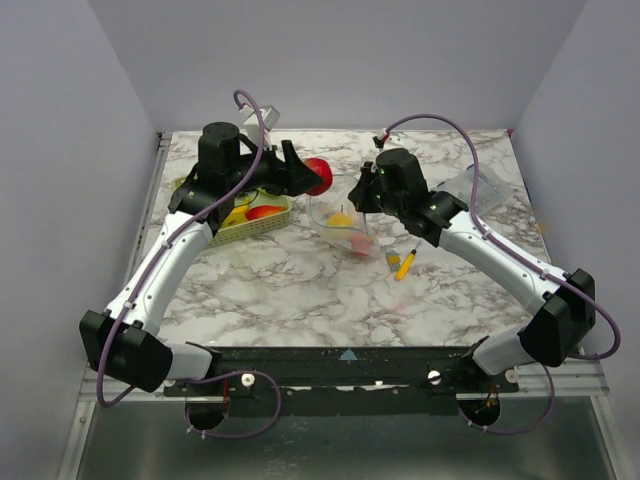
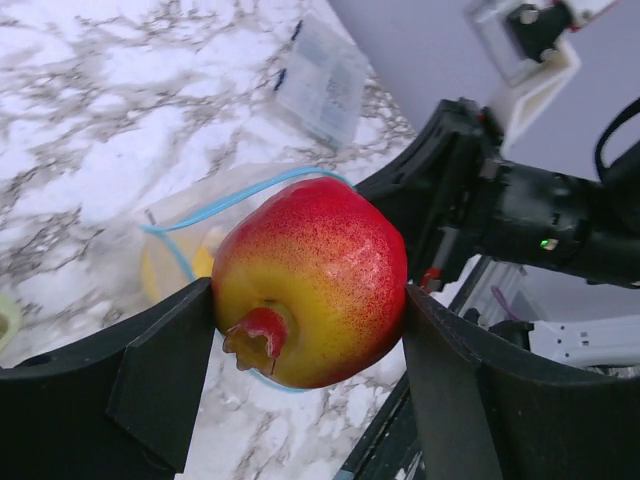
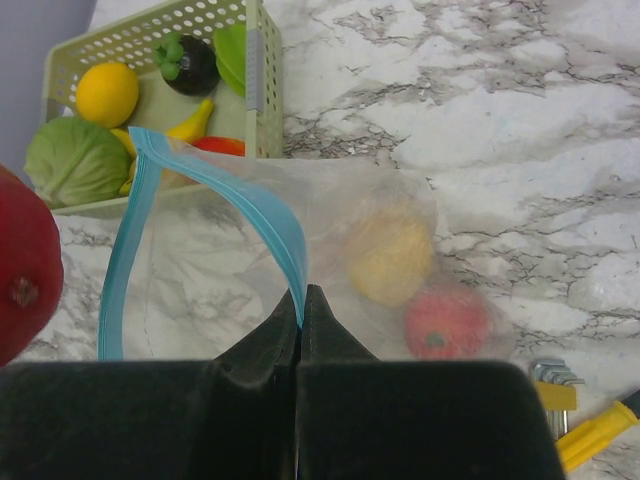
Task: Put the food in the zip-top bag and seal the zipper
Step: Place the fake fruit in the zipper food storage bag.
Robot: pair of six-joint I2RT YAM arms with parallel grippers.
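walls (image 1: 330, 60): plain pale lilac | table (image 1: 300, 290): white marble, grey veins

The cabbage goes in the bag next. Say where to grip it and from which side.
Across the round middle of the cabbage, from straight above, I'd judge: it lies in the basket, whose wall and the lemon crowd its sides.

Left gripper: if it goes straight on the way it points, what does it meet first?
The left gripper would likely meet the bag first, at its open mouth, just beyond the fruit it holds; depth unclear.
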